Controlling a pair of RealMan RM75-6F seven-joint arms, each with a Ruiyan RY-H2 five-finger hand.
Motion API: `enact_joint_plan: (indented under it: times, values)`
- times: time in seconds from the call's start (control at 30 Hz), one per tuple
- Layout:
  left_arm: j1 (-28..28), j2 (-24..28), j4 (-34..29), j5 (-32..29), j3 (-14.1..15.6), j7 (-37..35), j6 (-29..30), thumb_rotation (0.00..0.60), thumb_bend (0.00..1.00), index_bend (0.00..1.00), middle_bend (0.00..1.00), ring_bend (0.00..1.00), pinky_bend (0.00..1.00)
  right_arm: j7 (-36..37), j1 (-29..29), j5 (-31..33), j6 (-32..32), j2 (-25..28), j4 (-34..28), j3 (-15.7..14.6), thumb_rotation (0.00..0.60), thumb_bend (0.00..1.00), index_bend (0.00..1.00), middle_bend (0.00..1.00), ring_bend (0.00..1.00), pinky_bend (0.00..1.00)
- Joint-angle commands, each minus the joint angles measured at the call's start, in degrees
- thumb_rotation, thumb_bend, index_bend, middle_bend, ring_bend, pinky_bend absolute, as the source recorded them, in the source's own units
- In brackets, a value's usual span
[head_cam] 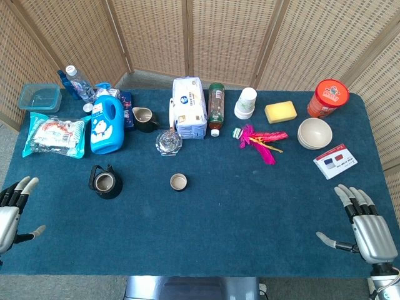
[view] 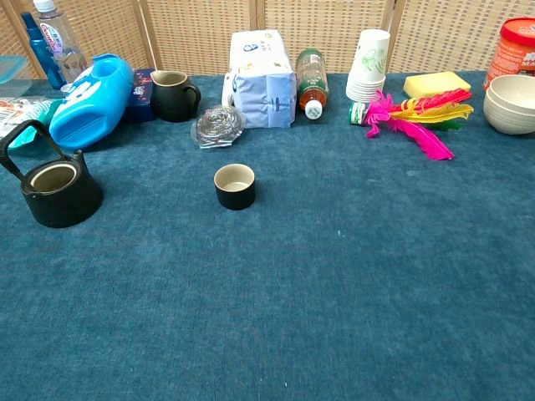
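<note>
My left hand (head_cam: 11,211) hovers over the table's front left corner, fingers spread and holding nothing. Nearest to it stands a black teapot (head_cam: 105,182) (view: 55,189) with an upright handle and no lid. My right hand (head_cam: 362,222) hovers open over the front right corner, fingers apart and empty. A white card with blue and red patches (head_cam: 335,162) lies just beyond it. A small dark cup (head_cam: 179,182) (view: 234,185) sits near the table's middle. Neither hand shows in the chest view.
Along the back stand a blue detergent jug (head_cam: 107,123), dark pitcher (head_cam: 145,119), tissue pack (head_cam: 189,107), lying bottle (head_cam: 216,104), paper cup stack (head_cam: 246,102), yellow sponge (head_cam: 280,111), red tub (head_cam: 326,97), white bowls (head_cam: 314,132). Pink feathers (head_cam: 261,142), steel wool scourer, snack bag (head_cam: 56,134).
</note>
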Motion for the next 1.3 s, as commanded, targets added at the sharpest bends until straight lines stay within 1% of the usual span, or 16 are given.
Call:
enact_joint_plan:
  times: [0.03, 0.17, 0.27, 0.43, 0.53, 0.63, 0.73, 0.97, 1.17, 1.3]
  values:
    - [0.0, 0.0, 0.0, 0.0, 0.0, -0.1, 0.1, 0.6, 0.0, 0.0, 0.0, 0.0, 0.07, -0.1, 0.0, -0.2, 0.1, 0.0, -0.1, -0.1, 0.272, 0.0, 0.0, 0.0, 0.0, 0.0]
    - [-0.1, -0.2, 0.5, -0.4, -0.3, 0.1, -0.1, 0.6, 0.0, 0.0, 0.0, 0.0, 0.07, -0.3, 0.1, -0.2, -0.3, -0.1, -0.1, -0.2, 0.272, 0.0, 0.0, 0.0, 0.0, 0.0]
    - [-0.6, -1.6, 1.3, -0.6, -0.9, 0.9, 0.0, 0.6, 0.0, 0.0, 0.0, 0.0, 0.07, 0.2, 0.4, -0.1, -0.7, 0.0, -0.5, -0.2, 0.273, 0.0, 0.0, 0.0, 0.0, 0.0]
    - [-2.8, -6.7, 3.3, 1.0, -2.9, 4.1, 0.4, 0.6, 0.0, 0.0, 0.0, 0.0, 0.07, 0.8, 0.3, -0.3, -0.8, 0.3, -0.5, -0.4, 0.272, 0.0, 0.0, 0.0, 0.0, 0.0]
    - [-5.2, -12.2, 5.9, 1.2, -5.5, 8.9, 0.8, 0.6, 0.0, 0.0, 0.0, 0.0, 0.07, 1.2, 0.4, -0.2, -1.1, 0.5, -0.5, -0.6, 0.273, 0.0, 0.0, 0.0, 0.0, 0.0]
    - [-7.0, -17.2, 8.6, 1.7, -7.4, 13.0, 1.8, 0.6, 0.0, 0.0, 0.0, 0.0, 0.07, 1.5, 0.4, -0.3, -1.0, 0.7, -0.5, -0.6, 0.273, 0.0, 0.0, 0.0, 0.0, 0.0]
    - [-8.6, -20.9, 9.2, 1.7, -8.5, 17.1, 1.7, 0.6, 0.0, 0.0, 0.0, 0.0, 0.07, 1.8, 0.5, -0.1, -1.2, 0.8, -0.5, -0.5, 0.274, 0.0, 0.0, 0.0, 0.0, 0.0]
    - [-12.3, -24.3, 6.5, 0.9, -9.1, 31.2, -1.7, 0.6, 0.0, 0.0, 0.0, 0.0, 0.07, 2.1, 0.7, 0.0, -1.8, 0.9, -0.7, -0.7, 0.277, 0.0, 0.0, 0.0, 0.0, 0.0]
    - [-14.0, -26.8, 5.2, -0.6, -8.9, 39.8, -3.8, 0.6, 0.0, 0.0, 0.0, 0.0, 0.07, 2.8, 0.7, -0.1, -1.8, 1.2, -0.9, -0.8, 0.277, 0.0, 0.0, 0.0, 0.0, 0.0]
    - [-15.0, -28.9, 5.4, -3.4, -8.9, 45.9, -5.7, 0.6, 0.0, 0.0, 0.0, 0.0, 0.07, 3.2, 0.7, -0.3, -1.8, 1.4, -0.9, -1.0, 0.275, 0.0, 0.0, 0.0, 0.0, 0.0]
